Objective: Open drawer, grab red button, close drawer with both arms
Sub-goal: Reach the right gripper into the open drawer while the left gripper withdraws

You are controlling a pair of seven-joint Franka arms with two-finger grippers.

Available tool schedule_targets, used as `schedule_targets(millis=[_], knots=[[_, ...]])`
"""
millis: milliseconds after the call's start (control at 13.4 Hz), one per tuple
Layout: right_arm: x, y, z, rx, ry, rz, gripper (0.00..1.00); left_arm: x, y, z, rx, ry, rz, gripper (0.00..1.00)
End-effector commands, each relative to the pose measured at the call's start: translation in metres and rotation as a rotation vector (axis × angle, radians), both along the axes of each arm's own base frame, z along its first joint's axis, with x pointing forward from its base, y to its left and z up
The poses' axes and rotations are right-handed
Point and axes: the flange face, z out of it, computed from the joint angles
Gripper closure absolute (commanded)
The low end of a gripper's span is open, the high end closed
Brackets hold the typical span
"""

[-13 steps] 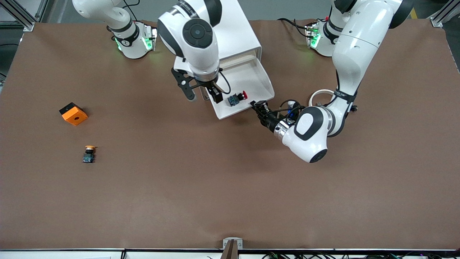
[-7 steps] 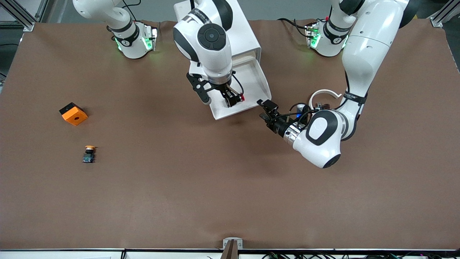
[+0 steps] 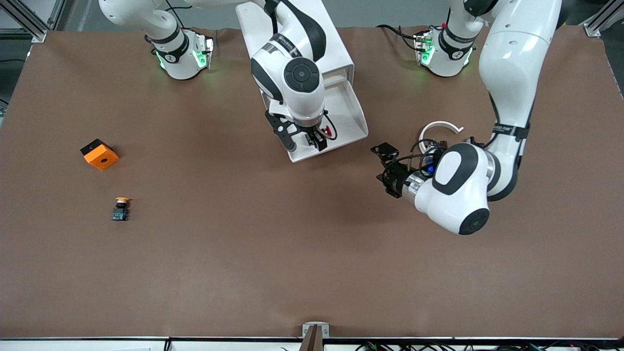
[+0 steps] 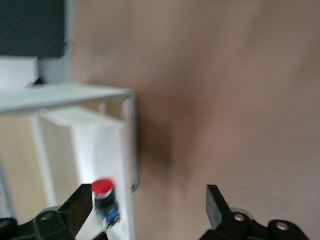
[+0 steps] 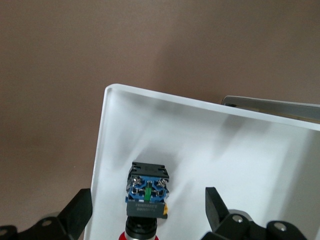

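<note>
- The right arm (image 3: 292, 78) reached from its base at the right arm's end of the table, its forearm passing over the white cabinet (image 3: 336, 53) and its wrist bent straight down over the open drawer (image 3: 351, 122).
- The right gripper (image 3: 314, 141) pointed down into the drawer, near the front wall, with its fingers spread wide and nothing between them.
- In the right wrist view the two fingertips (image 5: 75, 212) stood on either side of the button (image 5: 147, 192), apart from it, with clear gaps on both sides.
- The button (image 3: 327, 130) lay on its side on the drawer floor, red cap toward the left arm's end of the table, blue base just under the right gripper.
- The left arm (image 3: 507, 73) came down from its base, folded at the elbow, and its wrist was tilted about halfway down over the bare table, pointing toward the drawer's front corner.
- The left gripper (image 3: 382, 163) hung well above the table, near the drawer but apart from it, fingers wide open and empty.
- The left wrist view showed its fingertips (image 4: 217, 205) well spread, with the drawer's wall (image 4: 131, 145) and the button's red cap (image 4: 102, 187) farther off.
- An orange block (image 3: 99, 154) and an orange-capped button (image 3: 121, 208) sat on the table toward the right arm's end, well apart from both arms.
</note>
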Motion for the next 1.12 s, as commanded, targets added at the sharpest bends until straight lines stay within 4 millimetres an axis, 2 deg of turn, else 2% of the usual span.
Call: schedule_targets(millis=[0, 149, 297, 446, 595, 818, 892, 967, 1041], knots=[[0.007, 0.004, -0.004, 0.004, 0.007, -0.012, 0.00, 0.000, 0.016, 0.055, 0.022, -0.153, -0.144, 0.00], [0.007, 0.004, -0.005, 0.002, 0.007, -0.009, 0.00, -0.009, 0.030, 0.103, -0.001, -0.266, -0.344, 0.00], [0.004, 0.007, -0.012, -0.002, 0.009, -0.002, 0.00, -0.014, 0.045, 0.137, -0.045, -0.355, -0.534, 0.00], [0.007, 0.012, -0.011, 0.031, -0.021, -0.008, 0.00, -0.011, 0.080, 0.166, -0.127, -0.433, -0.659, 0.00], [0.007, 0.014, -0.024, 0.022, -0.014, -0.013, 0.02, -0.021, 0.087, 0.175, -0.155, -0.456, -0.797, 0.00], [0.007, 0.014, -0.026, 0.021, -0.014, -0.006, 0.02, -0.042, 0.098, 0.185, -0.174, -0.460, -0.989, 0.00], [0.008, 0.013, -0.025, 0.021, -0.015, -0.006, 0.02, -0.048, 0.108, 0.189, -0.202, -0.468, -1.038, 0.00], [0.008, 0.013, -0.026, 0.019, -0.014, -0.006, 0.06, -0.054, 0.117, 0.192, -0.228, -0.481, -1.085, 0.00], [0.008, 0.013, -0.025, 0.020, -0.015, -0.007, 0.15, -0.060, 0.126, 0.196, -0.252, -0.500, -1.135, 0.00]])
